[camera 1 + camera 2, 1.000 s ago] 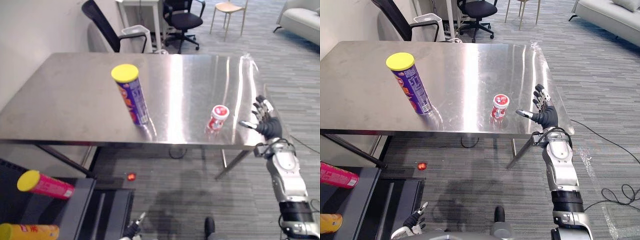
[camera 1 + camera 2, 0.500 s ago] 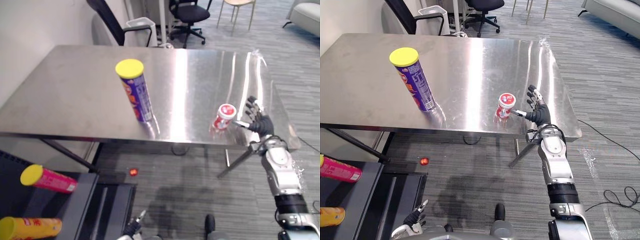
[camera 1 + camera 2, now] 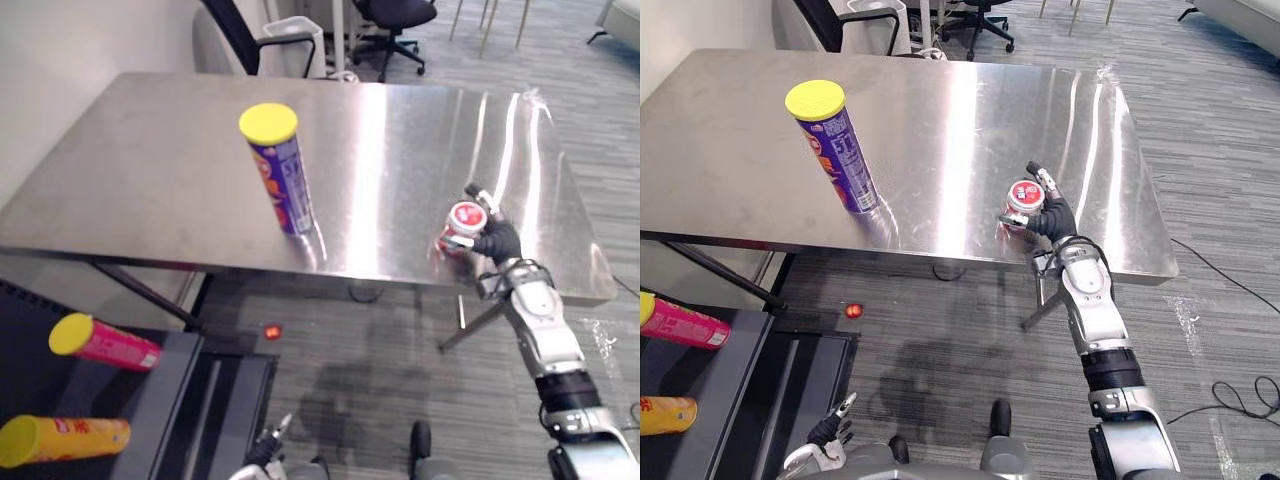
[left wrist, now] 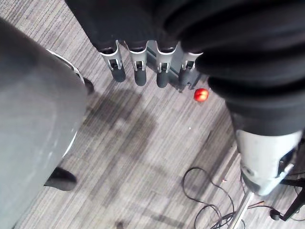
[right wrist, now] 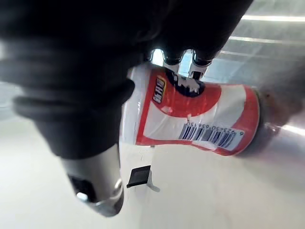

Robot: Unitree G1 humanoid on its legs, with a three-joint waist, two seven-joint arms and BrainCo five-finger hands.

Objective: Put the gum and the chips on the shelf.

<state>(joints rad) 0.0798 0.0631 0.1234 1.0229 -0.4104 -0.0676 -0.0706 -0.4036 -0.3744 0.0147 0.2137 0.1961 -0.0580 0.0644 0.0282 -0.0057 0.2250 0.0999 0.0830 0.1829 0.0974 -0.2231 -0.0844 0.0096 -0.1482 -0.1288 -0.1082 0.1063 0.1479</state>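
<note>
While the gum is the step in hand, I'm running the head view from 9 o'clock across to 3. Sitting low at 8 o'clock, the shelf [image 3: 165, 390] is already carrying a pink can [image 3: 105, 343] and a yellow can [image 3: 65, 440], both lying on their sides. My left hand [image 4: 139, 71] is hanging idle over the carpet at 6 o'clock, fingers straight and relaxed, holding nothing. A small red thing [image 3: 268, 331] is lying on the floor under the table edge.

Up on the steel table [image 3: 150, 180], the chips can [image 3: 280, 170] is standing upright and untouched, well apart from the gum, at roughly 10 o'clock from it. The gum tub [image 3: 462, 222] is standing near the table's front edge, toward 3 o'clock. My right hand [image 3: 492, 238] is coming at it from 4 o'clock and gripping it: fingers [image 5: 188, 85] curled onto its wall, thumb lying across its near side below the lid. The tub's base looks to be resting on the table, so I'm judging the grasp made and the lift not yet begun.

Next move is asking for a firm hold, a straight lift clear of the edge, then a long carry toward 8 o'clock. Chips are waiting after that.
</note>
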